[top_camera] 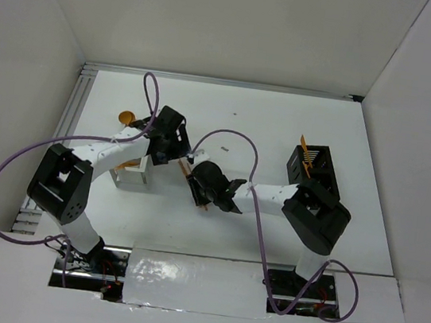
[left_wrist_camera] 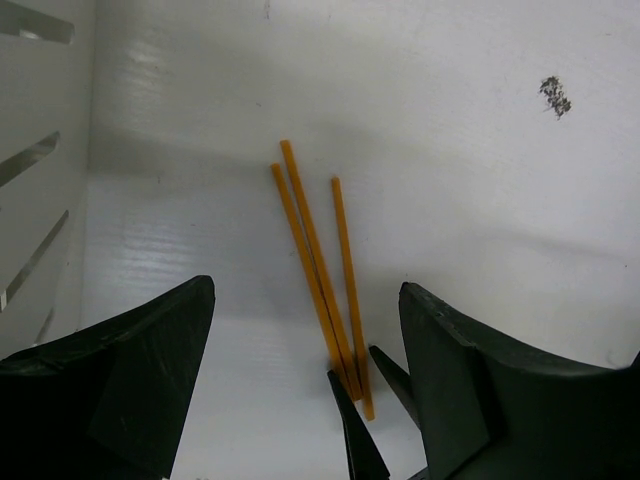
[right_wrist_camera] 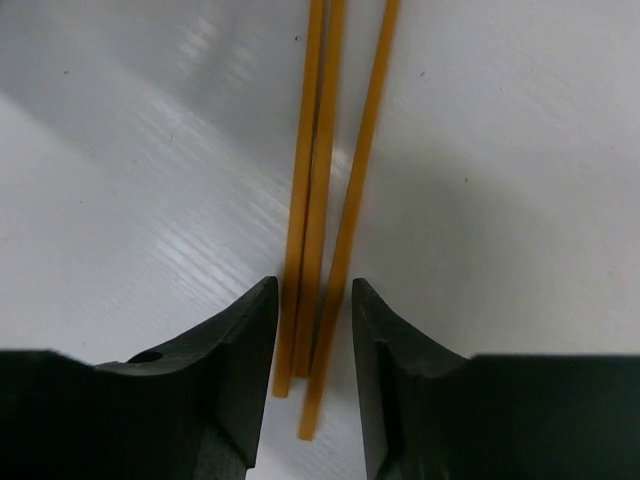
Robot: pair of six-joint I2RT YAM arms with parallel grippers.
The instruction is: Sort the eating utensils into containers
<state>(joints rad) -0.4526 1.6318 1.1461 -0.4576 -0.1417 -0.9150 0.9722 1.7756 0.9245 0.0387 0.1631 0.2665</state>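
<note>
Three thin orange sticks point(left_wrist_camera: 303, 228) lie side by side on the white table, also in the right wrist view point(right_wrist_camera: 318, 150). My right gripper point(right_wrist_camera: 315, 292) has its jaws narrowed onto their near ends, which are pressed together; its fingertips point(left_wrist_camera: 350, 425) show in the left wrist view. My left gripper point(left_wrist_camera: 305, 290) hovers wide open and empty above the same sticks. From the top, both grippers meet mid-table: left point(top_camera: 171, 154), right point(top_camera: 200, 187). The white container point(top_camera: 135, 176) sits just left of them. The black container point(top_camera: 320, 162) at the right holds several orange utensils point(top_camera: 307, 153).
An orange spoon point(top_camera: 128, 117) lies in the white container, near the left arm. The white container's slotted wall point(left_wrist_camera: 30, 130) is close on the left of the left gripper. White walls enclose the table on three sides.
</note>
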